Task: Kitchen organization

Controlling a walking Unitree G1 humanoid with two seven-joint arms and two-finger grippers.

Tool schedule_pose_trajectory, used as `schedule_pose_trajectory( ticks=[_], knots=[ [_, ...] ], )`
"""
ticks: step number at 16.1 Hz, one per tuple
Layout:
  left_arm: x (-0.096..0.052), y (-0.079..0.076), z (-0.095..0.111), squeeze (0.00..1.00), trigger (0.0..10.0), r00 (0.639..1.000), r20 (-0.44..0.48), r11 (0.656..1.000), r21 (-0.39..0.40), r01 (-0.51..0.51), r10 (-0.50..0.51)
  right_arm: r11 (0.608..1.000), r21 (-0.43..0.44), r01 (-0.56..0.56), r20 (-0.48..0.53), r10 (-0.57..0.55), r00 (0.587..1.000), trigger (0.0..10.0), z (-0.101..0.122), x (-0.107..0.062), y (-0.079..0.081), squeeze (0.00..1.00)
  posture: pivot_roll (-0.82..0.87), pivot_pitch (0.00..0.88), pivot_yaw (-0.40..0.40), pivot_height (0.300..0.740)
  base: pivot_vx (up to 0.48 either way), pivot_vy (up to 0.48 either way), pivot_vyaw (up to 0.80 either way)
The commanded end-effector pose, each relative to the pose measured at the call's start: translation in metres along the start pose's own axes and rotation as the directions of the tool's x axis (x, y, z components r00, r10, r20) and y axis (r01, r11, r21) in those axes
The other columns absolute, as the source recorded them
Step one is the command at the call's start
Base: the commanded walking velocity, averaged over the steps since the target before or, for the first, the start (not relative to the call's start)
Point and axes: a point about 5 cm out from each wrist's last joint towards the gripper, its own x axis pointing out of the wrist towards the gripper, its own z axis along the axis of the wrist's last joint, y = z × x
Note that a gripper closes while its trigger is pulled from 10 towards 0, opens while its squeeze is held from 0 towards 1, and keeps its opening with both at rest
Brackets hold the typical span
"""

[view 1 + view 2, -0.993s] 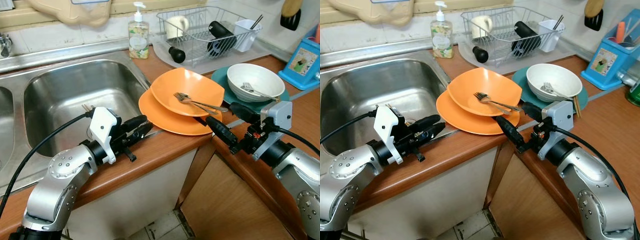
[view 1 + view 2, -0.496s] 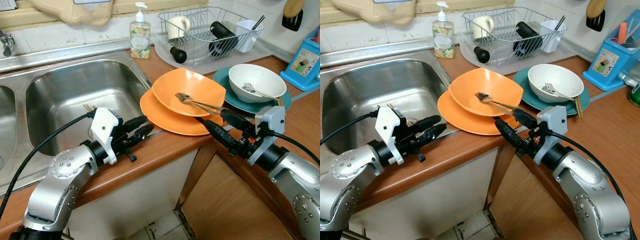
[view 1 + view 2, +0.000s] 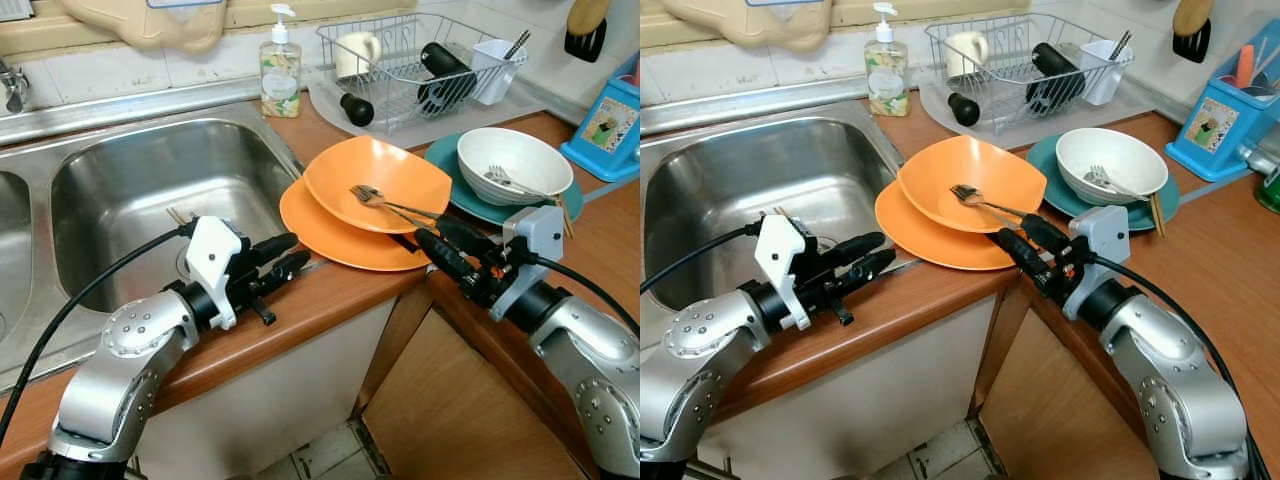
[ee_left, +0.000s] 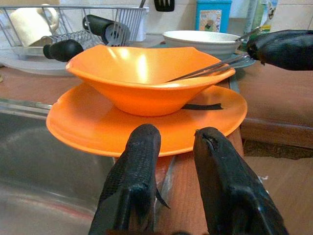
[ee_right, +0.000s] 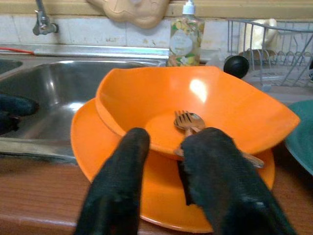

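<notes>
Orange bowl [image 3: 378, 181] sits on the flat orange plate [image 3: 330, 232] at the counter's [image 3: 330, 290] front edge. Your right end effector [image 3: 436, 233] moved in from 4 o'clock, fingers spread, near the metal fork and spoon. Left end effector [image 3: 282, 259] waits, spread.

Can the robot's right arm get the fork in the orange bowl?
Probably yes. The right gripper is open at the orange bowl's near rim, right by the fork's handle, with nothing between them.

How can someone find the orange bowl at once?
Start at the steel sink; just right of it an orange plate overhangs the counter edge. The orange bowl sits on it, holding a fork and a spoon; the white bowl is on the teal plate.
</notes>
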Motion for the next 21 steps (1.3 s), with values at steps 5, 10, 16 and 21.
schedule_pose_trajectory(
  ticks=[5,10,16,21],
  knots=[
    [0.003,0.001,0.002,0.00,10.0,1.000,-0.005,1.000,0.016,0.005,-0.005,0.998,-0.032,0.048,-0.015,-0.048,0.999,4.9,-0.002,0.008,-0.003,0.00,-0.14,0.000,-0.018,0.740,0.000,0.000,0.00],
    [0.003,0.001,0.002,0.00,10.0,1.000,-0.006,1.000,0.017,0.008,-0.008,0.996,-0.030,0.078,-0.021,-0.079,0.997,4.0,-0.004,0.011,-0.005,0.00,-0.14,0.000,-0.018,0.740,0.000,0.000,0.00],
    [0.003,0.002,0.004,0.00,10.0,1.000,-0.003,1.000,0.023,0.010,-0.010,0.999,-0.019,0.042,0.034,-0.041,0.999,2.7,0.007,0.009,-0.003,0.00,-0.14,0.000,-0.013,0.740,0.000,0.000,0.00],
    [0.003,0.002,0.007,0.00,10.0,1.000,0.001,0.999,0.030,0.021,-0.021,0.999,-0.006,-0.045,0.060,0.045,0.997,2.9,0.020,-0.002,-0.004,0.00,-0.14,0.000,-0.009,0.740,0.000,0.000,0.00]
  ],
)
